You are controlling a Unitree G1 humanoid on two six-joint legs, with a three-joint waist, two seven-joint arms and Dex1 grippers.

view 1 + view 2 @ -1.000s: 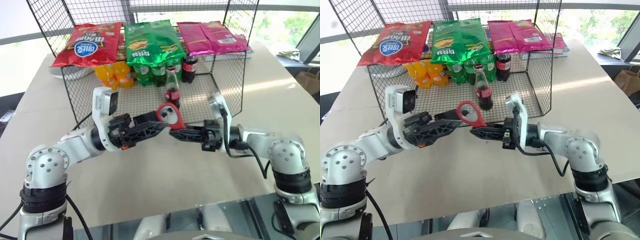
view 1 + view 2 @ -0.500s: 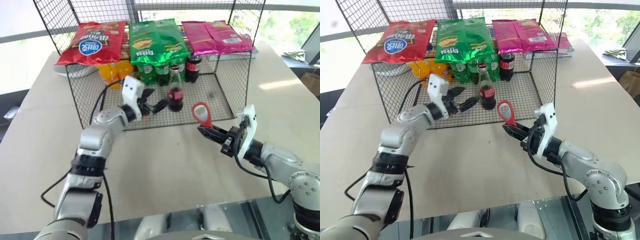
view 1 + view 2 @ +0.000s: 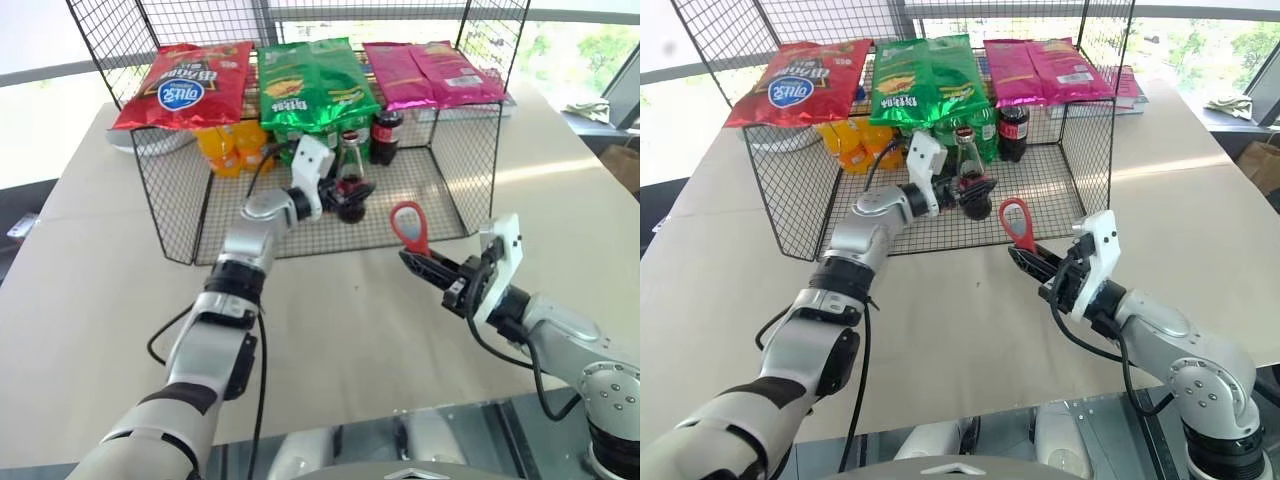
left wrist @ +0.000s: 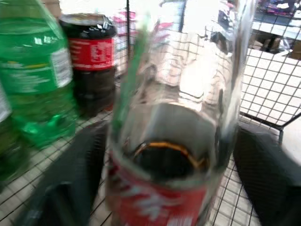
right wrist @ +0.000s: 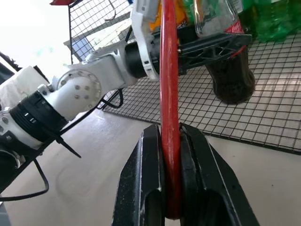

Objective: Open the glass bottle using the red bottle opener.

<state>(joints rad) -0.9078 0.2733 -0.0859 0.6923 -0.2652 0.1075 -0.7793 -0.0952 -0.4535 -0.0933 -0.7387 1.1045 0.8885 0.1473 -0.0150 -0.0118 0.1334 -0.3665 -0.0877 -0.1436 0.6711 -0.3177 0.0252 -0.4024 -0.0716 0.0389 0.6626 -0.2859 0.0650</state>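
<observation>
One small clear-glass cola bottle [image 3: 347,185] with dark liquid and a red label band stands upright on the floor of the black wire-mesh basket [image 3: 445,200], just in front of the green plastic bottles [image 4: 33,80]. Half a second ago the left pincer [image 3: 352,196] hung beside it; now its black fingers [image 4: 263,179] flank the bottle's body, one on each side, narrower than before, contact unclear. Beyond the basket's front edge, above the pale bench [image 3: 330,330], the right pincer [image 3: 412,260] stays clamped on the flat red bottle opener [image 3: 409,226], loop upward.
</observation>
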